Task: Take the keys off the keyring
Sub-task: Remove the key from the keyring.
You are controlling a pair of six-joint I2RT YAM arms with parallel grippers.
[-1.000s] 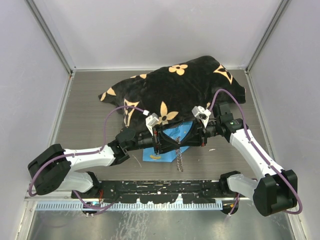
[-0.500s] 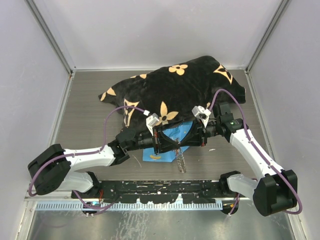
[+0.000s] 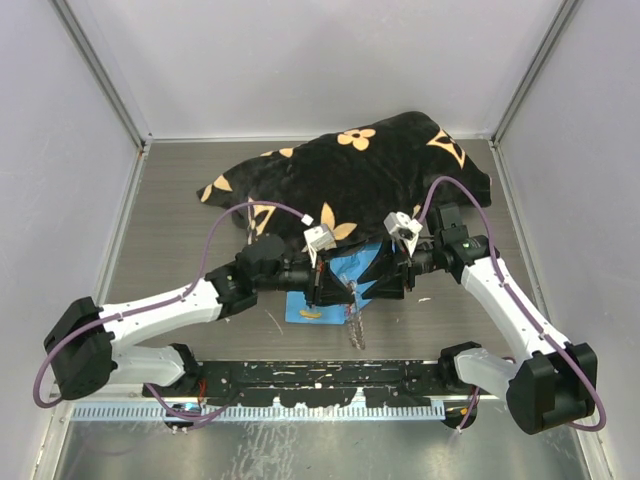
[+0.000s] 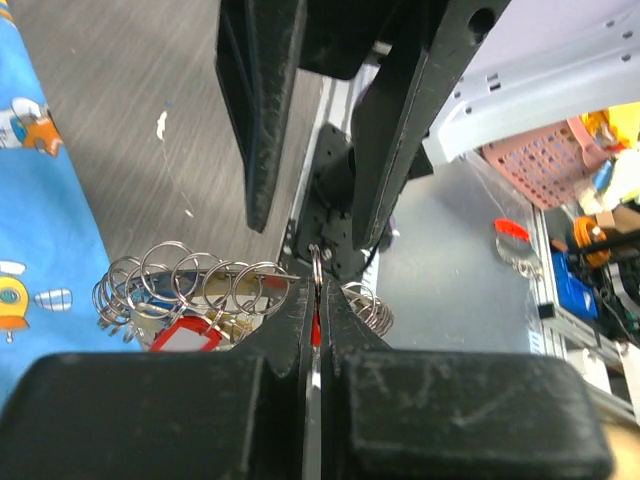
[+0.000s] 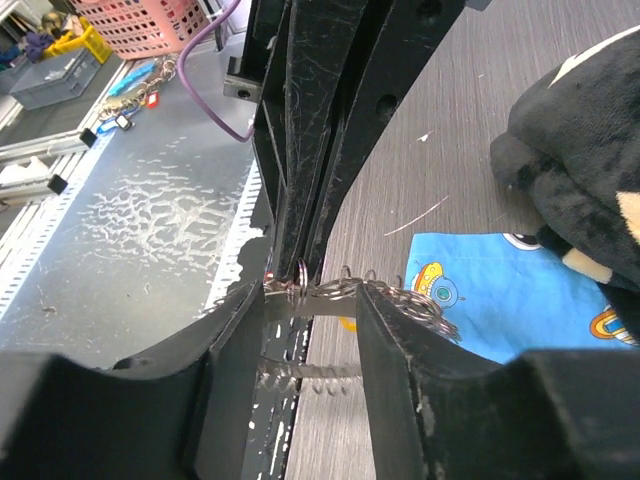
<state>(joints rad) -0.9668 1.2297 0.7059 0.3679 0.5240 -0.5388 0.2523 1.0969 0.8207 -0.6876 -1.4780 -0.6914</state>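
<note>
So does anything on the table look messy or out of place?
The black flowered blanket lies crumpled in a heap at the back, its edge over the blue cloth. Nothing looks spilled or broken.

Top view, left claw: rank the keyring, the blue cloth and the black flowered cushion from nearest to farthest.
1. keyring: pinched in the left claw, trailing toward the near side.
2. blue cloth: lying right beneath the claw.
3. black flowered cushion: behind the claw, on the far side.
</note>
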